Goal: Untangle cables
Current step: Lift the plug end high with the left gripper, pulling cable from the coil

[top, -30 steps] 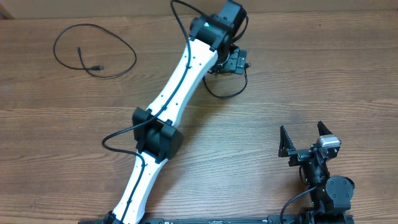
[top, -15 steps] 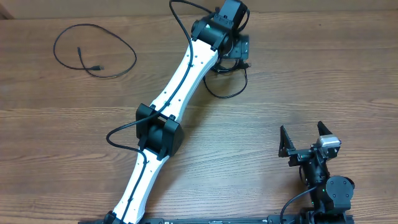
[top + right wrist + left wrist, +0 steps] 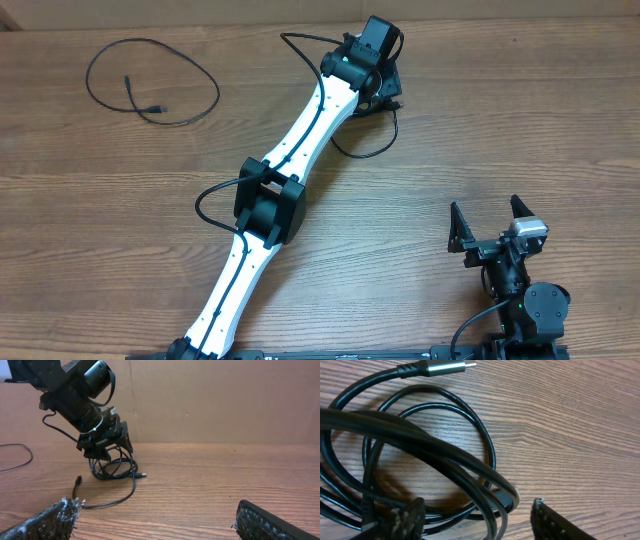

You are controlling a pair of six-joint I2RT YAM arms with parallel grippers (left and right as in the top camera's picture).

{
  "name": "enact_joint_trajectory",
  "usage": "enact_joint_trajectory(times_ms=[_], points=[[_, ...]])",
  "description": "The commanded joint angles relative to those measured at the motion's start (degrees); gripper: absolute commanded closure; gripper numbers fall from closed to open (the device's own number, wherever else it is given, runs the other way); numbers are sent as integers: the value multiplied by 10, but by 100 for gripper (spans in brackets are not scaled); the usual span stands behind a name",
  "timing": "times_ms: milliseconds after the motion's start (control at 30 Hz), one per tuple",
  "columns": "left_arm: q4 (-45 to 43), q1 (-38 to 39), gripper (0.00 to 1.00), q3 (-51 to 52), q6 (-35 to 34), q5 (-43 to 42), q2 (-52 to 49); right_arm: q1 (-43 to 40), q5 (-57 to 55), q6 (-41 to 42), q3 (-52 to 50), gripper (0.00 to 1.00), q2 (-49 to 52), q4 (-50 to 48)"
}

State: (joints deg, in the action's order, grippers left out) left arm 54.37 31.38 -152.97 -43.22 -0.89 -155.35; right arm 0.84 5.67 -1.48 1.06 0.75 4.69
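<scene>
cables [image 3: 445, 457] now between narrowing left jaws

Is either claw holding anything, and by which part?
Nothing is gripped yet: the left gripper straddles strands of the coiled cables, jaws apart; the right gripper is open, empty.

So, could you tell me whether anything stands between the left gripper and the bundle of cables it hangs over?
Nothing visible does. The left gripper is right over the cables, and its jaws straddle several strands, with only bare table around them. The jaws stand apart, not yet closed on a strand.
</scene>
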Motion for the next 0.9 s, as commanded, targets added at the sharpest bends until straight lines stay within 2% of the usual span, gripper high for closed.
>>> enact_joint_trajectory(times_ms=[0, 100, 167, 200, 300, 367, 433, 467, 500, 533, 600, 633, 867], points=[[-6, -1, 39, 0, -11, -6, 0, -1, -3, -3, -6, 0, -2, -3], [2, -1, 43, 0, -4, -6, 0, -1, -3, -3, -6, 0, -1, -3], [3, 1, 65, 9, -5, -6, 0, -1, -3, -3, -6, 0, -1, -3], [4, 2, 67, 11, -5, -6, 0, -1, -3, -3, -6, 0, -1, -3], [7, 3, 65, 18, -5, -2, 0, -1, -3, -3, -6, 0, -2, -3], [10, 2, 73, 18, -5, -2, 0, -1, -3, -3, -6, 0, -1, -3], [10, 0, 70, 18, -5, -2, 0, -1, -3, -3, -6, 0, -1, -3], [10, 0, 65, 18, -5, -2, 0, -1, -3, -3, -6, 0, -1, -3], [11, -1, 66, 18, -5, -2, 0, -1, -3, -3, -6, 0, -1, -3], [12, -2, 71, 18, -5, -2, 0, -1, -3, -3, -6, 0, -1, -3], [16, -2, 91, 18, -5, -3, 0, -1, -3, -3, -6, 0, -1, -3], [17, -2, 95, 18, -5, -4, 0, -1, -3, -3, -6, 0, -1, -3], [26, -3, 96, -13, 7, -77, 12, -1, -3, -3, -6, 0, -1, -3]])
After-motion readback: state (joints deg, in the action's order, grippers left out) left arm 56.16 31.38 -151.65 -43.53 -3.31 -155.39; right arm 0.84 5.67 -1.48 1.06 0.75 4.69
